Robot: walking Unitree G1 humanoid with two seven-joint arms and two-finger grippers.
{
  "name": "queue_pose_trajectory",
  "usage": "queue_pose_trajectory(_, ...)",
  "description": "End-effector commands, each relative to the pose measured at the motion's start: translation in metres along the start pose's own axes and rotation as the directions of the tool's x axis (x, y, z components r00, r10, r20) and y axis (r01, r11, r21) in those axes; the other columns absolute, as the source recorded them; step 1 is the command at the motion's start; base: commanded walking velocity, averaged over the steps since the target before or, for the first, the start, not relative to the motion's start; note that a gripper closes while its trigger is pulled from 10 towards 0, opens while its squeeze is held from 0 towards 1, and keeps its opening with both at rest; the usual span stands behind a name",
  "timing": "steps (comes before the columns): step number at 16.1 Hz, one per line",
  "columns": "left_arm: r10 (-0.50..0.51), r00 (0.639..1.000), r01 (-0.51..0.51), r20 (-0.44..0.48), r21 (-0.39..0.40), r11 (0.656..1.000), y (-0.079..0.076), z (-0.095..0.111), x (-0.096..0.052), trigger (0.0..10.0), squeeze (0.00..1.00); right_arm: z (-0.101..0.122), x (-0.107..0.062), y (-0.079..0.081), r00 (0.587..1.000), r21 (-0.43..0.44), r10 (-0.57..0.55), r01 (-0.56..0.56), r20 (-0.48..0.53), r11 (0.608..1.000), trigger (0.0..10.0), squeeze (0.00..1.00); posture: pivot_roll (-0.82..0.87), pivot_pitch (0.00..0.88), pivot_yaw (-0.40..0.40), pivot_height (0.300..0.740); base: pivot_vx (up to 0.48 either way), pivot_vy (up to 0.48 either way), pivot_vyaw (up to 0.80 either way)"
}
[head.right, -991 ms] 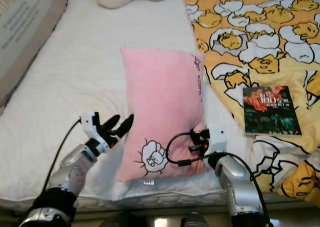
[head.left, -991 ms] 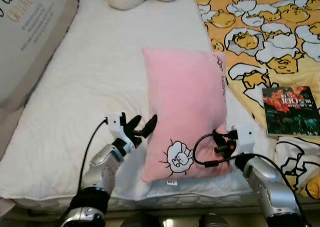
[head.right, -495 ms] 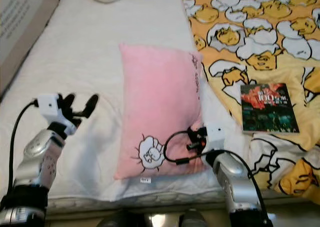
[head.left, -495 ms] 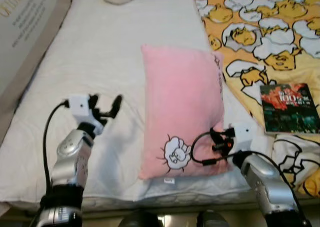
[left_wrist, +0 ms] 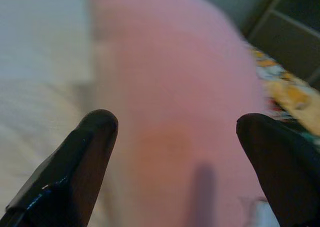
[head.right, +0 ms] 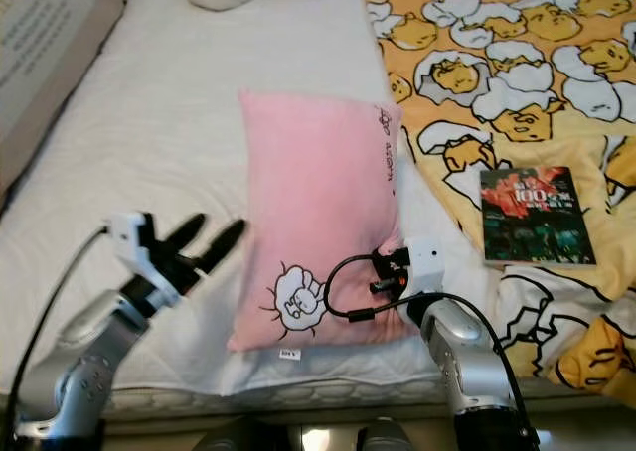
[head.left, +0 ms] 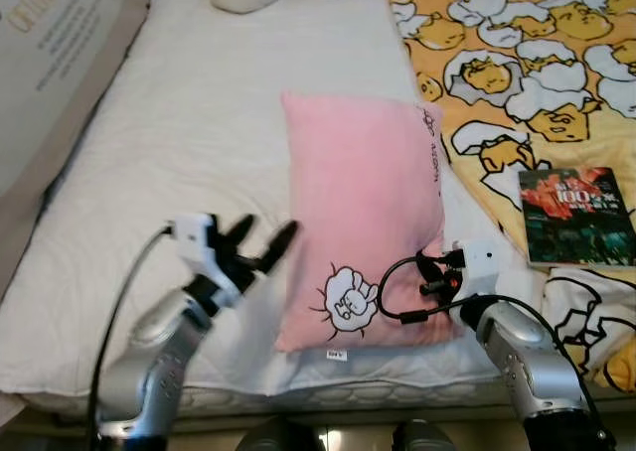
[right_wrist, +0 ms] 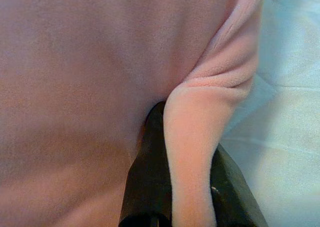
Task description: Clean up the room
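Both eye views are evenly and brightly lit, with only soft shadows beneath the pink pillow (head.left: pixel 363 218) and the arms, and no glare; the white sheet (head.left: pixel 199 123) looks slightly washed out. The left wrist view is heavily blurred, the pillow a pink smear, while the right wrist view is sharper with a cool bluish tint.

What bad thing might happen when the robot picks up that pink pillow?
The right gripper pinches just a fold at the pillow's edge, so it may slip out. The left gripper is open beside the pillow, not holding, so a lift could droop on one side. The book lies close by on the blanket and might get bumped.
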State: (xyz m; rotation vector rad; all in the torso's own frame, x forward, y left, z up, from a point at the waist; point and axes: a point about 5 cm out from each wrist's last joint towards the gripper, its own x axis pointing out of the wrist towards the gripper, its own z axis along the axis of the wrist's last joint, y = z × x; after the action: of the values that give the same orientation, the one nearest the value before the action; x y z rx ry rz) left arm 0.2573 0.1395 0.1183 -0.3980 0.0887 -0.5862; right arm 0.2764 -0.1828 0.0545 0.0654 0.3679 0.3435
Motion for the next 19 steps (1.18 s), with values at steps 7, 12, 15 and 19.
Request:
queue_pose_trajectory(7,0.095,0.974,-0.079,-0.206,0.088,0.993,0.002,-0.058,0.028,10.0,0.0,-0.009,0.006,0.012,0.998,0.025,0.025,-0.024,-0.049,0.999,0.0,0.0,-0.2,0.143,0.124,0.74,0.0,0.0,0.0)
queue_pose_trajectory(12,0.246,0.959,-0.219,-0.143,0.179,0.959,0.035,-0.041,0.029,10.0,0.0,-0.01,-0.004,0.01,0.999,0.025,0.017,-0.015,-0.048,1.0,0.0,0.0,-0.21,0.161,0.127,0.74,0.0,0.0,0.0)
queue_pose_trajectory(15,0.278,0.957,-0.258,-0.088,0.193,0.947,0.046,-0.028,0.019,10.0,0.0,-0.01,-0.006,0.011,0.998,0.027,0.017,-0.016,-0.055,1.0,0.0,0.0,-0.21,0.168,0.129,0.74,0.0,0.0,0.0)
queue_pose_trajectory(19,0.272,0.942,-0.263,-0.195,0.073,0.962,0.043,-0.061,0.011,10.0,0.0,-0.009,-0.002,0.017,0.998,0.033,0.033,-0.031,-0.059,0.999,0.0,0.0,-0.2,0.174,0.12,0.74,0.0,0.0,0.0)
